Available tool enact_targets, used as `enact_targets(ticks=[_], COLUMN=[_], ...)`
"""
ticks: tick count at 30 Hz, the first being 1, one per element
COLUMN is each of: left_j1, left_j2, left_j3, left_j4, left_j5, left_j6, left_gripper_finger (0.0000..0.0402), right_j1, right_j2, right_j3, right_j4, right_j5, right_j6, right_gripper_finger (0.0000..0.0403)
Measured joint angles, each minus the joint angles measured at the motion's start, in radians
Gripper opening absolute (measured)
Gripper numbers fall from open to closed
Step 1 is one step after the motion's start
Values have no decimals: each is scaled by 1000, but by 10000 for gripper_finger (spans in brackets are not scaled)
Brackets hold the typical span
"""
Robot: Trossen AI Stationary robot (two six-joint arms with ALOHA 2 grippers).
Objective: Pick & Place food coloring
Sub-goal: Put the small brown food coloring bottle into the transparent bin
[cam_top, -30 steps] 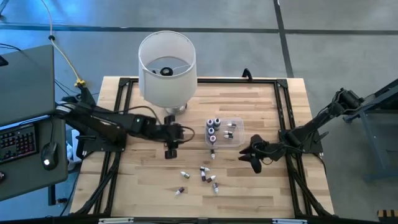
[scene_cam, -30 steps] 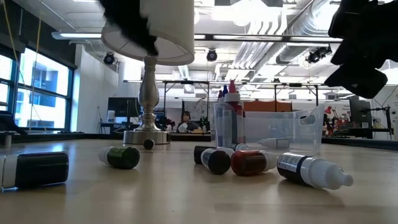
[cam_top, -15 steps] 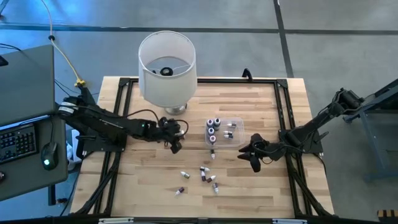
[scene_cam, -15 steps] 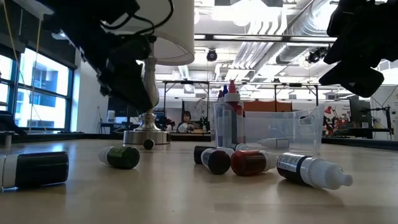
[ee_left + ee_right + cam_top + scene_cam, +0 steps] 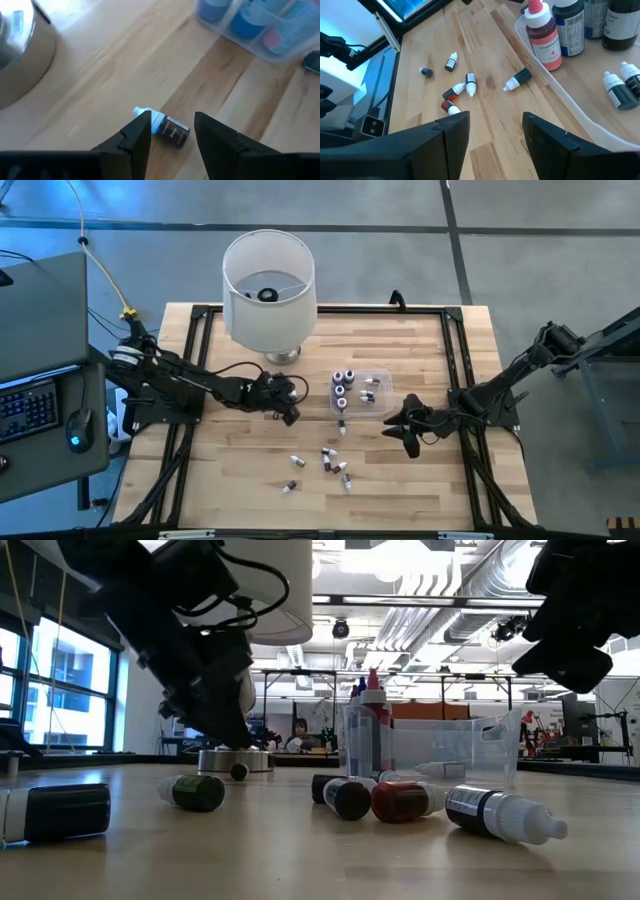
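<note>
Now left gripper [image 5: 291,413] has dropped low beside the lamp base [image 5: 279,356], jaws spread and empty, straddling a loose food coloring bottle [image 5: 165,128] on the table [image 5: 420,340]. Looks like pre-grasp. Right gripper [image 5: 405,438] waits, jaws spread, near tub [image 5: 382,377].

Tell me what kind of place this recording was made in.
Most likely a robotics lab or open workshop: exposed ceiling ducts and shelving show behind the wooden table, a keyboard sits at a workstation beside it, and a person is seated far back.
</note>
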Motion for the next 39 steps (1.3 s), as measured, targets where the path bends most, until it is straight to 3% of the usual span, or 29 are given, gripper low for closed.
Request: enact_targets(ticks=[14, 22, 35, 39], left_j1=[0, 1, 32, 32], left_j2=[6, 85, 144, 144], left_j3=[0, 2, 3, 3], left_j4=[-1, 14, 34, 37], left_j5=[-40, -40, -3, -2], left_j6=[-111, -146, -83, -73], left_gripper_finger=[149, 149, 148, 131], right_j1=[0, 0, 0, 0], right_j2=[0, 0, 0, 0], right_j3=[0, 0, 0, 0], right_j4=[4, 4, 4, 4], right_j5=[0, 0, 3, 1], right_j6=[0, -9, -16, -16], right_gripper_finger=[176, 176, 176, 176])
